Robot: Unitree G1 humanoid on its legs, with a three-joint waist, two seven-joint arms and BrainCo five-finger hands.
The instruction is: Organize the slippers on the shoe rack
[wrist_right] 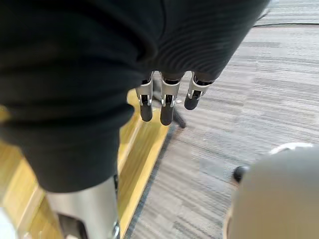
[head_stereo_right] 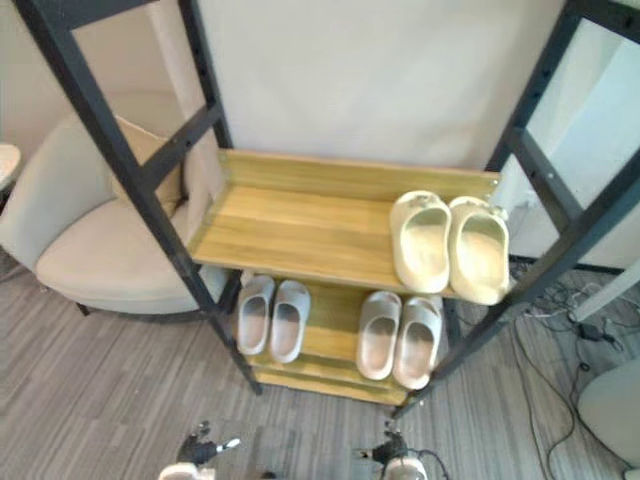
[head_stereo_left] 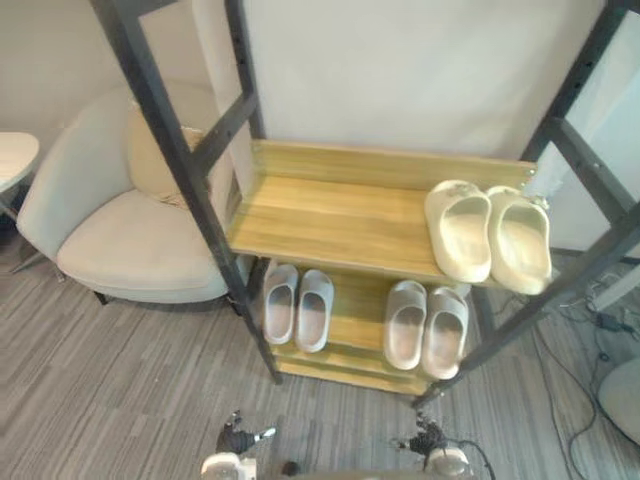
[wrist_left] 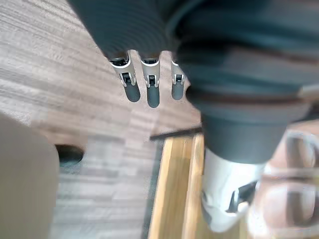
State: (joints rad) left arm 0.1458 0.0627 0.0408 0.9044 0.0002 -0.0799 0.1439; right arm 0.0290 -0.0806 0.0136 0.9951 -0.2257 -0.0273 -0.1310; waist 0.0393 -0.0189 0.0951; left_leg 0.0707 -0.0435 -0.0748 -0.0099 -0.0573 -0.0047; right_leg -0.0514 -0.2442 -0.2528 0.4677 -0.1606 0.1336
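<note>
A black-framed shoe rack (head_stereo_left: 180,150) with wooden shelves stands in front of me. On its upper shelf (head_stereo_left: 320,215), a cream pair of slippers (head_stereo_left: 487,235) lies at the right end, side by side. The lower shelf holds a white pair (head_stereo_left: 297,305) on the left and a light grey pair (head_stereo_left: 425,327) on the right. My left hand (wrist_left: 147,84) hangs over the carpet near the rack's bottom board (wrist_left: 174,189), fingers straight and holding nothing. My right hand (wrist_right: 167,104) is likewise open and unladen beside the low board (wrist_right: 144,144).
A beige armchair (head_stereo_left: 130,230) stands close to the rack's left side, with a round white table edge (head_stereo_left: 15,155) beyond it. Cables (head_stereo_left: 580,330) trail on the grey carpet to the right, near a pale round object (head_stereo_left: 625,395).
</note>
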